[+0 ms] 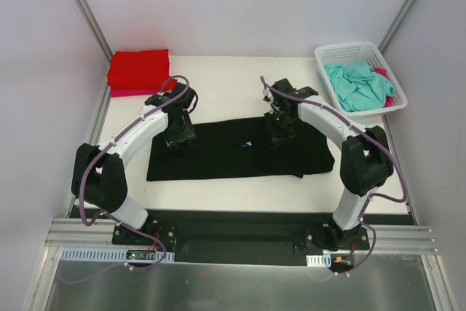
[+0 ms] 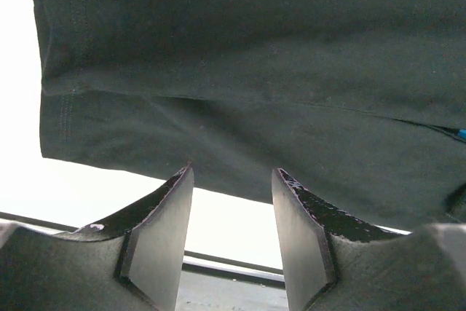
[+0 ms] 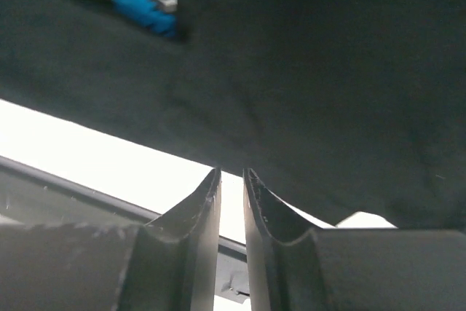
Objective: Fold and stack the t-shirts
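The black t-shirt point(image 1: 218, 154) lies flat in the middle of the surface point(image 1: 218, 194), folded into a long band running from 9 to 3 o'clock. A small patch of blue print point(image 3: 145, 12) shows at a fold near its centre.

Both arms rise from their bases at 6 o'clock, bend at raised elbows over the near edge and reach forward and down, with their wrists tipped onto the band's far edge. The left pincer point(image 1: 178, 136) sits over the shirt's 9 o'clock end. Its fingers point(image 2: 164, 231) stand about half apart, bare surface shows between them, and the hem runs just past their tips. The right pincer point(image 1: 279, 136) sits right of centre, towards the 3 o'clock end. Its fingers point(image 3: 196, 238) are drawn to a narrow slit with light showing through, and their tips hover above the cloth. They do not nip the hem.

At the 10 o'clock corner a folded red t-shirt point(image 1: 138, 67) rests on a pink t-shirt point(image 1: 131, 92), whose edge shows beneath it. At 2 o'clock a white mesh basket point(image 1: 349, 47) holds a crumpled teal t-shirt point(image 1: 357, 87), with a bit of pink-red cloth point(image 1: 384, 74) at its right side.
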`<state>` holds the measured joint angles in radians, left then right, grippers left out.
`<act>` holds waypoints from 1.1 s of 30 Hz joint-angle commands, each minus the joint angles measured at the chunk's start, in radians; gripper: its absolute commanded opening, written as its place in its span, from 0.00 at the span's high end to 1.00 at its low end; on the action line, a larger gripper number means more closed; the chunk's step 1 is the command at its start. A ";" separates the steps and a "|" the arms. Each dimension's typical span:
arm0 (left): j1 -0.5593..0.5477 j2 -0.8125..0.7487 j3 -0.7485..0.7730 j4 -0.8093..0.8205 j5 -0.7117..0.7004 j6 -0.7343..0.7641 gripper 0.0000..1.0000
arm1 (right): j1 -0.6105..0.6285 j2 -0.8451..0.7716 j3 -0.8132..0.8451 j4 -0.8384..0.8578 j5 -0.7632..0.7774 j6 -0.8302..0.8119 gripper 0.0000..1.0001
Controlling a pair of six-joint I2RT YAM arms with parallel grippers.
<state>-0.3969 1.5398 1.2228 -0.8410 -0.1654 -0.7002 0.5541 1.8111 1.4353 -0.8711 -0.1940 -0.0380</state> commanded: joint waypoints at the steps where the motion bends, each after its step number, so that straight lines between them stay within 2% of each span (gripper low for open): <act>1: -0.008 0.034 -0.038 0.039 -0.009 0.018 0.54 | -0.089 -0.079 -0.070 -0.003 0.076 0.000 0.80; 4: -0.008 0.039 -0.071 0.078 -0.008 0.021 0.54 | -0.144 -0.096 -0.142 0.078 0.080 -0.002 0.80; 6: -0.010 0.037 -0.077 0.101 -0.025 0.028 0.53 | -0.192 -0.101 -0.150 0.129 0.077 0.006 0.75; 8: -0.010 0.051 -0.074 0.135 -0.037 0.045 0.50 | -0.226 -0.087 -0.141 0.161 0.074 0.018 0.75; 14: -0.010 0.152 -0.057 0.166 -0.039 0.061 0.49 | -0.261 0.030 -0.079 0.141 0.093 0.032 0.75; 19: -0.010 0.146 -0.117 0.221 -0.039 0.041 0.49 | -0.283 0.089 -0.081 0.138 0.123 0.035 0.74; 23: -0.010 0.143 -0.146 0.269 -0.062 0.041 0.45 | -0.286 0.122 -0.055 0.126 0.162 0.033 0.70; 28: -0.010 0.175 -0.170 0.299 -0.026 0.038 0.38 | -0.290 0.189 0.003 0.089 0.188 0.029 0.65; 29: -0.010 0.175 -0.180 0.307 -0.020 0.036 0.37 | -0.292 0.204 0.011 0.081 0.223 0.026 0.57; 33: -0.010 0.163 -0.226 0.339 0.013 0.019 0.36 | -0.302 0.232 0.053 0.072 0.216 0.021 0.53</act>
<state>-0.4000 1.7039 1.0397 -0.5320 -0.1837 -0.6640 0.2733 1.9987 1.4353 -0.7788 -0.0402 -0.0109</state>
